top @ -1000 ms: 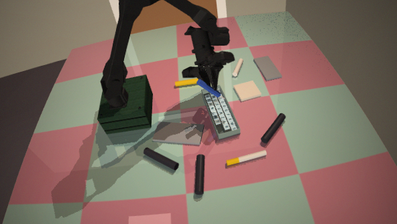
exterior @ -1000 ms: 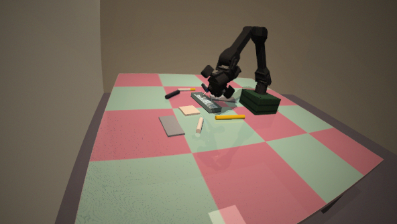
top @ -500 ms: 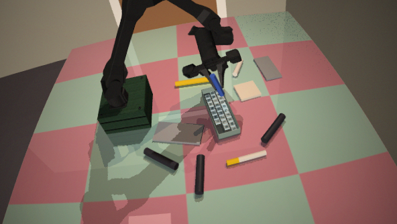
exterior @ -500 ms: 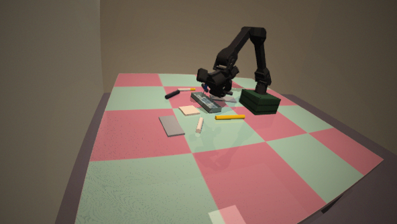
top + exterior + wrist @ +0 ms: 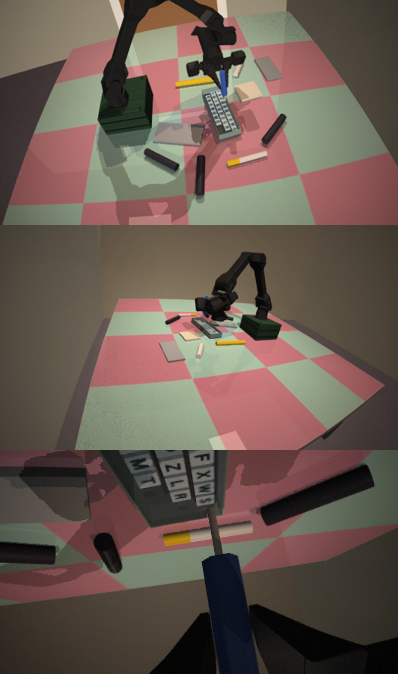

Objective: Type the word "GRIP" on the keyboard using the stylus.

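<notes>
My gripper (image 5: pixel 219 71) (image 5: pixel 215 309) (image 5: pixel 229 617) is shut on the blue stylus (image 5: pixel 223 81) (image 5: pixel 227 595) and holds it steeply, tip down. The grey keyboard (image 5: pixel 230 135) (image 5: pixel 212 333) (image 5: pixel 165 522) lies on the checkered desk, its white lettered keys facing up. The stylus's thin grey tip (image 5: pixel 212 525) is in the air, in the wrist view lined up with the end key in one corner of the keyboard, close to the case's edge. In the top view the tip sits over the keyboard's far end. In the exterior view the gripper hides most of the stylus.
The arm's green base block (image 5: pixel 134 101) stands left of the keyboard. Around it lie a yellow stick (image 5: pixel 194 82), a grey plate (image 5: pixel 178 134), a beige pad (image 5: pixel 248 91), a grey card (image 5: pixel 267 68), three black cylinders (image 5: pixel 273 129) (image 5: pixel 161 159) (image 5: pixel 200 174) and a yellow-and-cream marker (image 5: pixel 247 159) (image 5: pixel 207 535).
</notes>
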### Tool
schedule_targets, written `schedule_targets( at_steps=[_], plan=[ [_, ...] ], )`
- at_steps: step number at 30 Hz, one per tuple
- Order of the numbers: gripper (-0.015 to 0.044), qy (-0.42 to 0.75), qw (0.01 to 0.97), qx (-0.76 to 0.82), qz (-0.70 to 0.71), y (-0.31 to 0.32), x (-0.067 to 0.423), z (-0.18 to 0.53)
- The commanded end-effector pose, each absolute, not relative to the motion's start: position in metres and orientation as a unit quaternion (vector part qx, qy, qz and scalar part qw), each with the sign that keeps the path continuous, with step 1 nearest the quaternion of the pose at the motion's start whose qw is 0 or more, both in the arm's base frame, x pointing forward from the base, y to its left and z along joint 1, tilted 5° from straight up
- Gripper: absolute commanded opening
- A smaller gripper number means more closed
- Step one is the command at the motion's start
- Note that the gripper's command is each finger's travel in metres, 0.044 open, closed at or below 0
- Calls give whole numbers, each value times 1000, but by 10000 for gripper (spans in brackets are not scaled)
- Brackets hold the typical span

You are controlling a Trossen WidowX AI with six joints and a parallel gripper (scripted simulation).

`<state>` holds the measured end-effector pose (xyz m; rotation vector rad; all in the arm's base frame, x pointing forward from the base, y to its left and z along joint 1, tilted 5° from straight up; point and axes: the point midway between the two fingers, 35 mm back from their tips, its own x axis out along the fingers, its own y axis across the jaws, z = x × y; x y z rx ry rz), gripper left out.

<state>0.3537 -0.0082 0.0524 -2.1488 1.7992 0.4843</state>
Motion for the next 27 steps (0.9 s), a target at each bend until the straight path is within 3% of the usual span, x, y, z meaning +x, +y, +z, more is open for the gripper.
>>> schedule_targets(
  at_steps=[1,11,14,27],
  plan=[
    [0,623,144,-750,167,-9,356,44],
    [0,623,144,-750,167,-11,355,22],
    [79,623,144,-750,167,-11,357,20],
    [81,623,144,-750,167,-12,358,13]
  ],
)
